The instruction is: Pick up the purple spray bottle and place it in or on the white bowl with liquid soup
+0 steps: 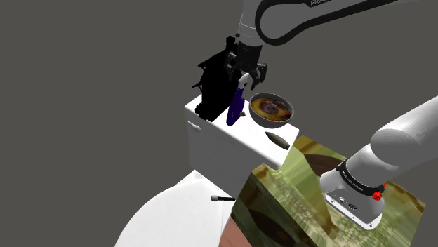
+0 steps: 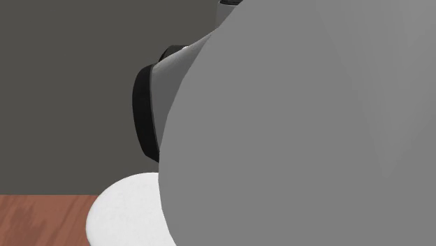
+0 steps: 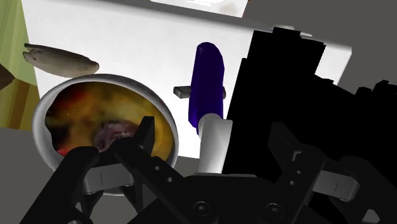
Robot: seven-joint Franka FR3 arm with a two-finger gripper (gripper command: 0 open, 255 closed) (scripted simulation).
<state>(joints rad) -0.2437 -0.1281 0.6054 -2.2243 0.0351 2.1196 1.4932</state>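
Observation:
The purple spray bottle (image 1: pixel 236 109) stands a little tilted on the white tank top (image 1: pixel 210 116), its white head (image 1: pixel 242 83) up between my fingers. My gripper (image 1: pixel 247 74) hangs over it, open. In the wrist view the black fingers (image 3: pixel 144 135) stand well apart on either side of the white head (image 3: pixel 214 141), not touching it, and the purple body (image 3: pixel 207 76) runs away from my gripper (image 3: pixel 213 135). The grey bowl (image 1: pixel 271 109) of brown and yellow soup sits just to the bottle's right in the shoulder view, with its rim (image 3: pixel 44 111) close beside the left finger.
A tall black block (image 1: pixel 214 88) stands right behind the bottle. A flat brownish thing (image 1: pixel 279 140) lies near the tank's front edge past the bowl. A white rounded seat (image 1: pixel 168 217) sits below. My own grey arm (image 2: pixel 300 126) fills the second exterior view.

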